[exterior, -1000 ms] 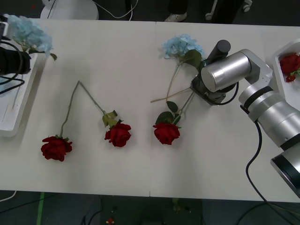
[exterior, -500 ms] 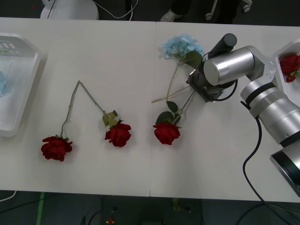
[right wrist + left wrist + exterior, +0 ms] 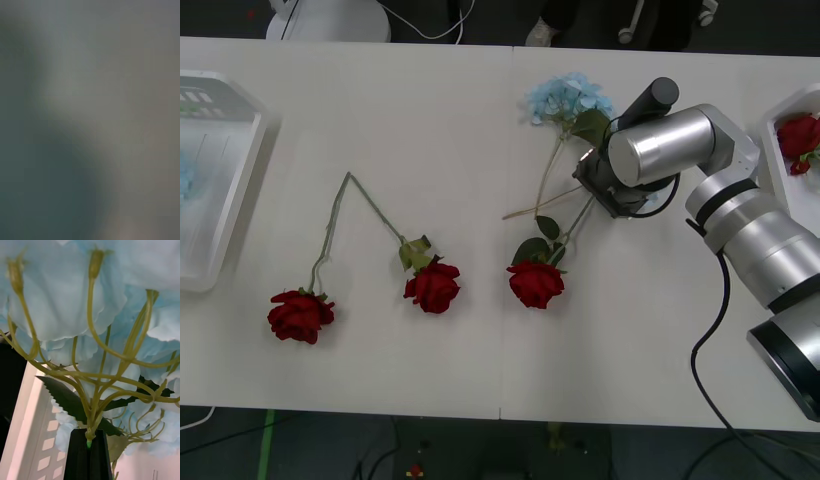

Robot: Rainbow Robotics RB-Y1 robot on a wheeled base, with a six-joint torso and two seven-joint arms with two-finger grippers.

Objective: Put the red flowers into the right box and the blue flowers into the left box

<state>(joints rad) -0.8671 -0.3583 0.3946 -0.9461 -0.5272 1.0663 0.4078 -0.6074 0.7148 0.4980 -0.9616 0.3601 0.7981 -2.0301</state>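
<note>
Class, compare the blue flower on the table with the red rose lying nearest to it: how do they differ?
The blue flower is a pale cluster of small petals; the red rose is one compact dark bloom. The blue flower's head lies at the far end of its stem, the red rose's at the near end. Both lie flat beside the right claw.

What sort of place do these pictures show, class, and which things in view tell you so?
Probably a robotics lab or test room, not a florist's. A plain white table holds artificial red flowers, white sorting trays such as the left box, and loose cables run across the dark floor behind.
</note>
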